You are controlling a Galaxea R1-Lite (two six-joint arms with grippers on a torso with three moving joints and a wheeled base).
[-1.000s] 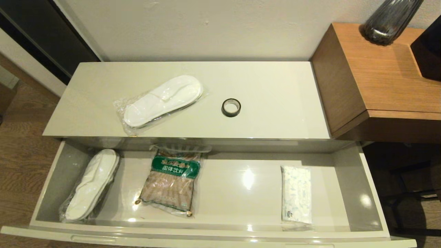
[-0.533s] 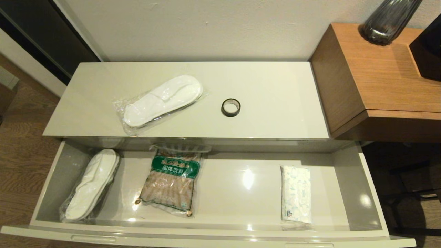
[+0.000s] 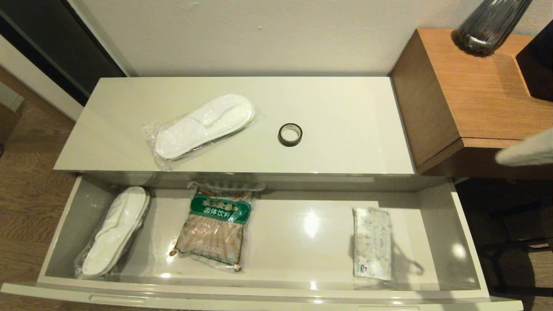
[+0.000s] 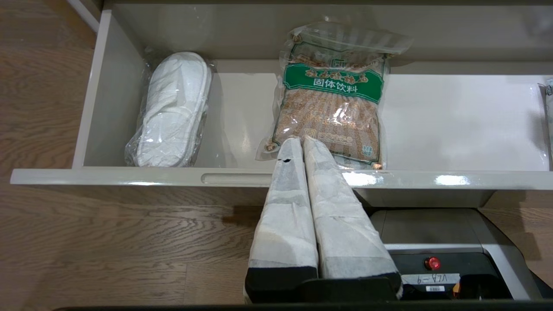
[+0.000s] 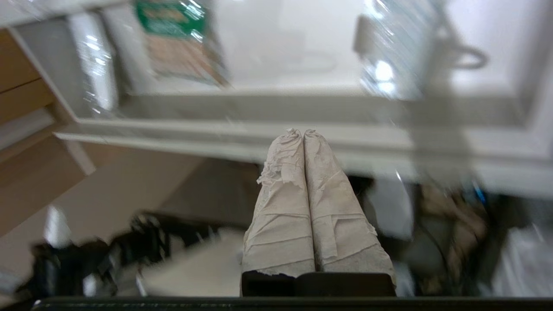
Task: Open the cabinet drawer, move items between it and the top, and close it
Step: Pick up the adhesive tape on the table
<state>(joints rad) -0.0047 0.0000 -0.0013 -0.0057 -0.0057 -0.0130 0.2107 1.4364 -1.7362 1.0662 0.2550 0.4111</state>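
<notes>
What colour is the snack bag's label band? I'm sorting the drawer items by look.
Green with white characters, on the snack bag in the drawer; clearest in the left wrist view.

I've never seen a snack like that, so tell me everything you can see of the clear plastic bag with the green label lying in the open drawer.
The clear plastic bag with a green label is a flat, glossy, sealed pouch. A green band with white Chinese characters crosses its upper part; below it, brownish contents show through the film. It lies flat on the floor of the open cream-white drawer, left of the middle, its crinkled top edge up against the drawer's back wall. It lies apart from the bagged white slippers to its left. No gripper touches it.
</notes>
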